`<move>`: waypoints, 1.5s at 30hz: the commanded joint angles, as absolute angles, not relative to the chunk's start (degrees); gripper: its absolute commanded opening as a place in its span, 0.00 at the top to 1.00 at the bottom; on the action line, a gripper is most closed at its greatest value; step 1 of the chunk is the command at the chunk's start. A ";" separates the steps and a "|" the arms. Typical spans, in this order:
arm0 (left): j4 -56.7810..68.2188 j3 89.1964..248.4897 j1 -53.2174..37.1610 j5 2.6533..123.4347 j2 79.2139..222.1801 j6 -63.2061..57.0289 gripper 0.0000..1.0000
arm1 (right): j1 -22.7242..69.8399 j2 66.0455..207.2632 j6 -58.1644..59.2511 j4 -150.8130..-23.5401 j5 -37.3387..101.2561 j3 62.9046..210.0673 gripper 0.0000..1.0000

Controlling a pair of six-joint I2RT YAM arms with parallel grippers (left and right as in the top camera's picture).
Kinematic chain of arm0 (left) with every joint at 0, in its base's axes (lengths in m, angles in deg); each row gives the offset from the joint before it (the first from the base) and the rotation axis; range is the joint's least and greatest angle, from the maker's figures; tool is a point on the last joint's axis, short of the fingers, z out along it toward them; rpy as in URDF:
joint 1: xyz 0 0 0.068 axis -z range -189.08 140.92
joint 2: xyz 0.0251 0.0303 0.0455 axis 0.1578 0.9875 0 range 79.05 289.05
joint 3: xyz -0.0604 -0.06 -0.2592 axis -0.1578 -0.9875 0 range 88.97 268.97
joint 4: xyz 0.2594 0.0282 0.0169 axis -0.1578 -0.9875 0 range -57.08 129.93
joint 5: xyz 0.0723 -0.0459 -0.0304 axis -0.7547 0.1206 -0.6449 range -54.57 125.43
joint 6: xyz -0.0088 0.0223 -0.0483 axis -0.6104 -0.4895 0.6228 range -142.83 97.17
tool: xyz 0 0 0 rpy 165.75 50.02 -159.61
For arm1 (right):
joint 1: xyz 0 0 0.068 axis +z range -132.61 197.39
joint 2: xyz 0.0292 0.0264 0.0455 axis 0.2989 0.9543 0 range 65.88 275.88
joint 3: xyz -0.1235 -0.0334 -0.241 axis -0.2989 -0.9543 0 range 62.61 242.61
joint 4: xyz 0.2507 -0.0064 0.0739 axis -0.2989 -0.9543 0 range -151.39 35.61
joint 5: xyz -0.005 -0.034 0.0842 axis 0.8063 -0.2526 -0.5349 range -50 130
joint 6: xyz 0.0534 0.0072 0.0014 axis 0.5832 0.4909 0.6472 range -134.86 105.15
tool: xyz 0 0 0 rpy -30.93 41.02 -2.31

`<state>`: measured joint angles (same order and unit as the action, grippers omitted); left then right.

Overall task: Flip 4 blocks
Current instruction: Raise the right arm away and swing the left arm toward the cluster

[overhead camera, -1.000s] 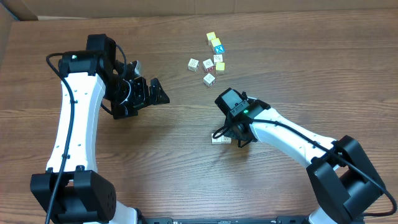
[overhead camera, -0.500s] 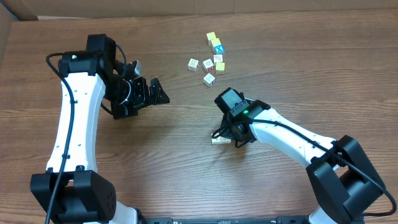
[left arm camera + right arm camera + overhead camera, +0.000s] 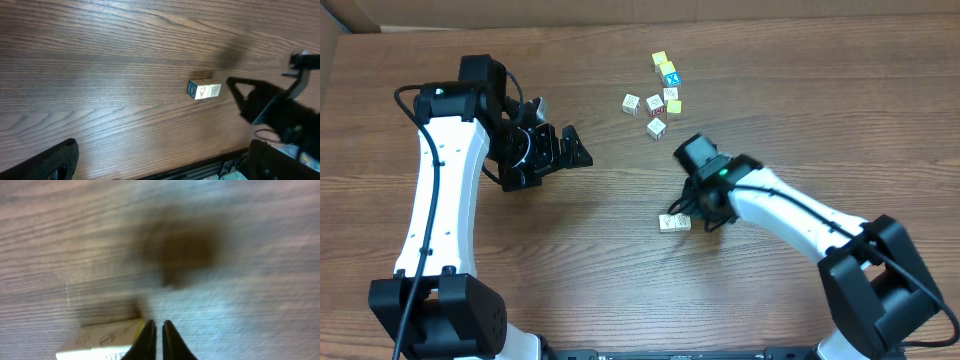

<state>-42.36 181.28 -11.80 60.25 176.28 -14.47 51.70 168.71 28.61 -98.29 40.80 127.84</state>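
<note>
While right gripper (image 3: 158,337) hovers beside paired blocks (image 3: 674,222), jaws almost pressed together, empty; left gripper (image 3: 556,140) jaws spread. Next, likely: fetch cream block (image 3: 657,127).

The left pincer (image 3: 555,130) sits wide open at the end of its bent arm. The right pincer (image 3: 159,330) points down, its two fingers almost touching.

Even light; right wrist view blurred, shadow beyond right gripper (image 3: 157,324).
</note>
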 commanded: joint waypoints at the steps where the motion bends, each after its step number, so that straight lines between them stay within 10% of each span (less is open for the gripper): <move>1: -42.27 182.44 -11.65 60.25 176.46 -15.14 0.00 | 47.02 168.88 22.33 -98.23 37.87 133.00 0.69; 10: -42.27 182.44 -11.65 60.25 176.46 -15.14 0.00 | 38.15 168.88 16.37 -92.11 43.64 134.90 0.00; 45: -29.11 187.01 1.34 53.01 180.70 -4.91 0.00 | 12.05 168.88 16.41 -93.50 30.46 134.90 0.00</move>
